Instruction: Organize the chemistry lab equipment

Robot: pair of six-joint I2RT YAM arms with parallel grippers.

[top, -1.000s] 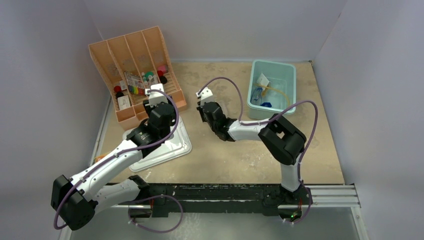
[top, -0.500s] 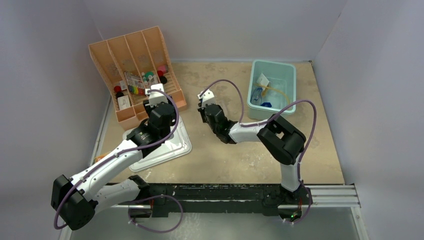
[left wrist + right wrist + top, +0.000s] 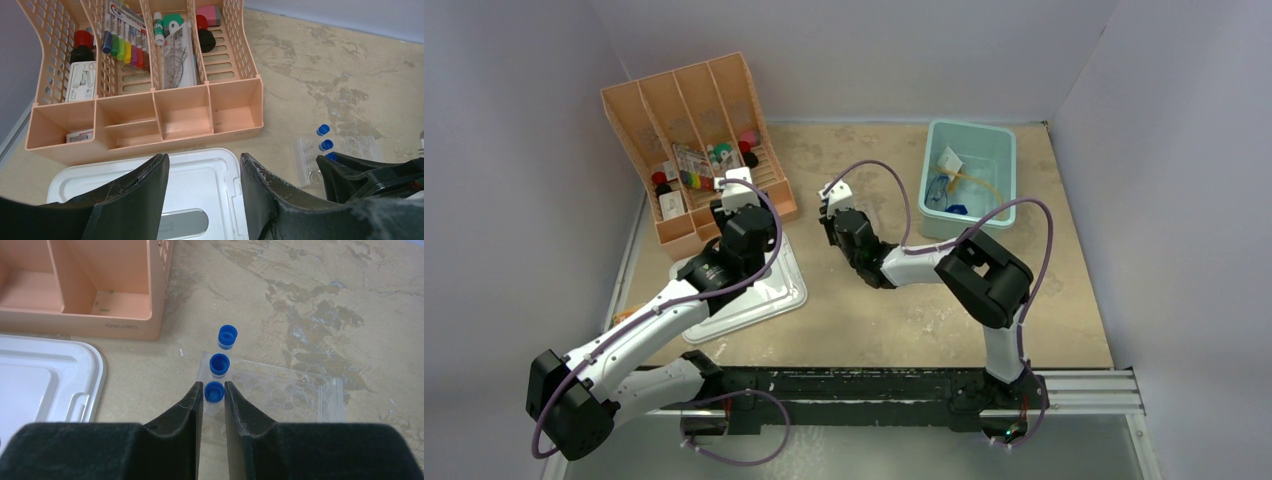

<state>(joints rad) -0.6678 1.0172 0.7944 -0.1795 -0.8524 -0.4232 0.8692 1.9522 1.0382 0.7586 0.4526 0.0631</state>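
the clear plastic test tubes [image 3: 219, 363] have bright blue caps. the holed plastic rack [image 3: 300, 395] is clear, the divided lattice-walled organizer [image 3: 75, 325] peach-orange, the rectangular lid [image 3: 40, 385] pale grey-white, the tabletop [image 3: 310, 300] beige mottled with brown, the plastic bin [image 3: 989, 150] pale teal.

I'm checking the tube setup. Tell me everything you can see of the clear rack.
The rack is a clear plastic block lying flat on the table, with rows of round holes, most of them empty. It sits apart from the orange organizer and the white lid. Three blue-capped tubes stand in a row along one edge. The right gripper straddles the nearest cap.
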